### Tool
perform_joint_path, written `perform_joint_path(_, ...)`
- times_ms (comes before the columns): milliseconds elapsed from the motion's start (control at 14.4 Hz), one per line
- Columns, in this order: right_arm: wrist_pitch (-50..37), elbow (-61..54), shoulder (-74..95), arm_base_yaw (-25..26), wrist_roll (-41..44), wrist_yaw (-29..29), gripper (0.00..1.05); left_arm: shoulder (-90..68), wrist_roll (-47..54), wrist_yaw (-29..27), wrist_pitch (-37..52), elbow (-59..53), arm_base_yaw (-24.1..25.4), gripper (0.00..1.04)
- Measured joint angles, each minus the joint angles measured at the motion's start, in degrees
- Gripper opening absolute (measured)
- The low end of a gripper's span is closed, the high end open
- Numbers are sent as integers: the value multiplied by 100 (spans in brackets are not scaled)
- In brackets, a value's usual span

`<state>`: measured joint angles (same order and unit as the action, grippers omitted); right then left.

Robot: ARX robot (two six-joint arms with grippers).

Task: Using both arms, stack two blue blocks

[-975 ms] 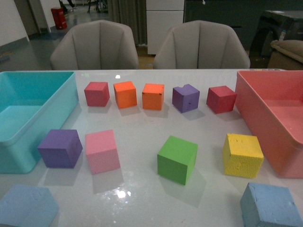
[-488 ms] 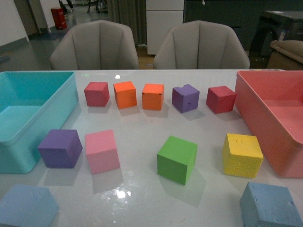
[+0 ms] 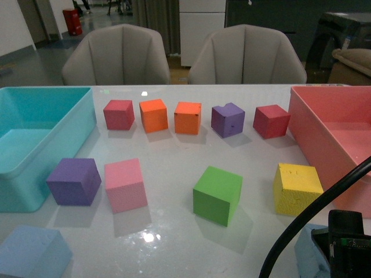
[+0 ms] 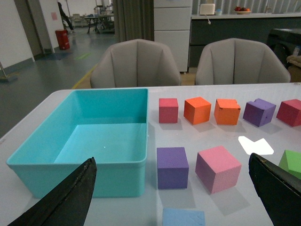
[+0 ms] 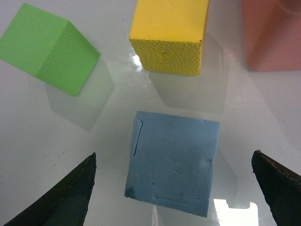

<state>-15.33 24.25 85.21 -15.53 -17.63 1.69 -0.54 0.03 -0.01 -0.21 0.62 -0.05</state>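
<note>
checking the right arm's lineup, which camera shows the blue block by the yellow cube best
The right wrist view: the blue block lies whole, centred between the fingers of the open right gripper. The front view shows only a sliver beside the right arm. The left wrist view misses it, showing just the other blue block.

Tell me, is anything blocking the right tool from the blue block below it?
Nothing visible does. The right tool is open above the blue block, with table showing all round it; the yellow cube and green cube sit apart.
</note>
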Motion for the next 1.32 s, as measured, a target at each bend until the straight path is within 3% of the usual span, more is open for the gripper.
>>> perform_joint_path(975,-450,420,1217,-61,-474,68,98,0,2,0,0,0,0,98)
perform_joint_path(1115,-820,409,1790,-59,-496,90,98,0,2,0,0,0,0,98)
perform_joint_path(1184,-997,310,1869,-61,-505,155,90,0,2,0,0,0,0,98)
perform_joint_path(1254,-835,107,1432,-72,-479,175,57,0,2,-2,0,0,0,98)
perform_joint_path(1324,-634,57,1029,-72,-442,190,51,0,2,0,0,0,0,98)
